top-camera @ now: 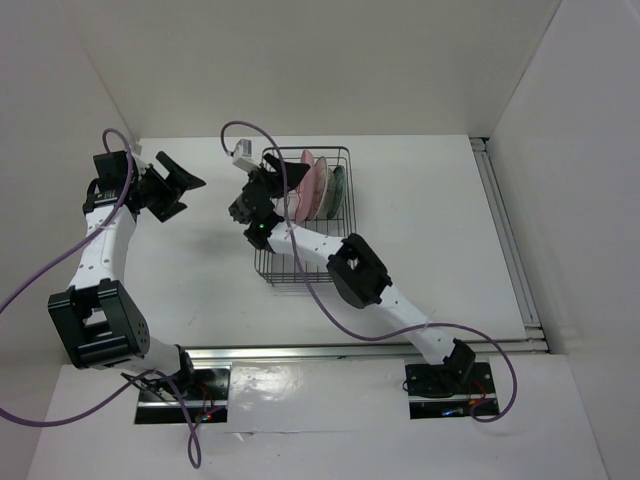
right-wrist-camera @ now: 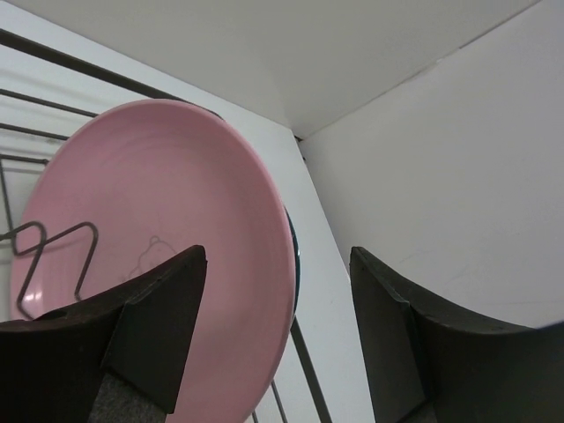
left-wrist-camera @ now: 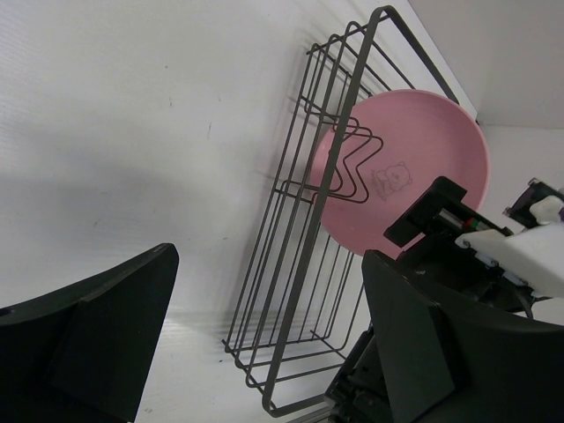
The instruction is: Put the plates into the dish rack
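Observation:
The black wire dish rack (top-camera: 300, 255) lies mid-table. The pink plate (top-camera: 312, 187) stands on edge in its far end, with a darker plate (top-camera: 337, 190) upright behind it. The white ringed plate stands upright there too. My right gripper (top-camera: 288, 180) is open at the pink plate's near-left side. In the right wrist view (right-wrist-camera: 275, 256) its jaws straddle the pink plate's (right-wrist-camera: 159, 203) rim without closing, and the teal plate's edge (right-wrist-camera: 297, 256) shows behind. My left gripper (top-camera: 190, 195) is open and empty, left of the rack (left-wrist-camera: 300, 264), facing the pink plate (left-wrist-camera: 414, 159).
The right arm's forearm (top-camera: 320, 245) lies across the rack's near half. White walls enclose the table at the back and on both sides. A metal rail (top-camera: 510, 240) runs along the table's right edge. The right wrist (left-wrist-camera: 493, 247) shows at the left wrist view's right side.

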### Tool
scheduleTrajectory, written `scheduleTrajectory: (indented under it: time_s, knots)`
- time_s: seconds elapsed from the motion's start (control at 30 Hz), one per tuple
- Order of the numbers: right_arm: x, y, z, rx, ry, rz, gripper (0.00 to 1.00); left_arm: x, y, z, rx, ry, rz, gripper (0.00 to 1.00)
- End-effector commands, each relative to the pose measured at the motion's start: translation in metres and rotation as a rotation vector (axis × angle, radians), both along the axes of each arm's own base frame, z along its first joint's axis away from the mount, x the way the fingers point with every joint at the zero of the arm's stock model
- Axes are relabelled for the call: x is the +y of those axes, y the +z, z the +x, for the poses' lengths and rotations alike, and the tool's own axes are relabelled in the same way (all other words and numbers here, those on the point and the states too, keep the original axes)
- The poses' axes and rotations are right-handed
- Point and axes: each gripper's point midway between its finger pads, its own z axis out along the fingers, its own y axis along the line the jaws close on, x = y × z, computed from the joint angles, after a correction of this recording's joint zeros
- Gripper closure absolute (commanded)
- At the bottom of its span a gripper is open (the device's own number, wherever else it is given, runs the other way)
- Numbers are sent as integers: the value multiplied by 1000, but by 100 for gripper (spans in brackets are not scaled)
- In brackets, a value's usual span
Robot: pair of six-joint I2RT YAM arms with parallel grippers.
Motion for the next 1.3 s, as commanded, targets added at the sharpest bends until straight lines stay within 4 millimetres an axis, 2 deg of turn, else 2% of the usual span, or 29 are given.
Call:
scheduleTrajectory:
  time_s: [0.0, 0.07, 0.1, 0.13, 0.2, 0.3, 0.4, 0.5, 0.53, 0.6, 0.63, 0.7, 0.73, 0.77, 0.8, 0.83, 0.9, 0.93, 0.97, 1.03, 1.07, 1.1, 1.13, 1.17, 1.2, 1.23, 1.27]
  knots:
    - [1, 37, -32, -23, -52, 158, 27, 3, 18, 7, -55, -10, 16, 0]
    - [8, 55, -40, -44, -22, 183, 27, 4, 17, 7, -53, -3, 21, 0]
    - [5, 65, -42, -49, -21, 189, 27, 4, 17, 7, -53, -3, 21, 0]
    - [10, 64, -45, -53, -10, 197, 27, 6, 17, 8, -51, 4, 27, 0]
    - [10, 84, -52, -71, 10, 219, 27, 6, 20, 7, -60, 4, 30, 0]
    - [21, 106, -67, -94, 65, 243, 24, 7, 19, 7, -60, 6, 43, 0]
    - [12, 145, -84, -124, 86, 298, 21, 9, 18, 7, -59, 13, 48, 0]
    - [10, 174, -98, -149, 130, 320, 20, 11, 18, 8, -56, 22, 56, 0]
    - [2, 188, -102, -164, 130, 346, 20, 12, 17, 8, -54, 29, 61, 0]
    - [3, 205, -113, -170, 171, 338, 20, 15, 18, 8, -53, 35, 78, 0]
    - [-8, 221, -118, -187, 172, 370, 20, 17, 17, 8, -50, 46, 87, 0]
    - [-6, 237, -134, -165, 215, 337, 20, 18, 19, 8, -46, 53, 92, 0]
    - [-15, 257, -141, -184, 241, 359, 20, 19, 15, 9, -38, 53, 89, 0]
    - [-18, 272, -147, -231, 263, 451, 20, 19, 15, 9, -38, 53, 89, 0]
    - [-19, 286, -152, -248, 306, 465, 20, 19, 15, 9, -38, 53, 89, 0]
    - [-30, 302, -161, -231, 339, 436, 20, 19, 15, 9, -38, 53, 89, 0]
    - [-33, 321, -166, -273, 427, 513, 20, 17, 16, 9, -39, 46, 84, 0]
    - [-33, 320, -167, -228, 473, 451, 19, 17, 16, 9, -39, 45, 84, 0]
    - [-42, 327, -172, -248, 511, 503, 17, 16, 18, 10, -58, 28, 87, 0]
    - [-48, 327, -165, -242, 565, 481, 15, 10, 29, 10, -114, -6, 87, 0]
    - [-56, 322, -163, -233, 590, 491, 5, 5, 36, 11, -163, -44, 85, 0]
    - [-67, 318, -158, -241, 566, 512, 0, 2, 44, 11, -201, -66, 92, 0]
    - [-92, 321, -146, -251, 561, 523, 0, -2, 48, 9, -220, -83, 85, 0]
    - [-99, 312, -136, -238, 562, 533, 0, -4, 51, 9, -239, -106, 86, 0]
    - [-93, 296, -122, -217, 607, 603, 0, -10, 62, 9, -287, -138, 79, 0]
    - [-99, 283, -109, -183, 601, 618, 0, -12, 63, 8, -294, -155, 81, 0]
    - [-139, 266, -85, -152, 514, 609, 0, -12, 69, 8, -315, -155, 89, 0]
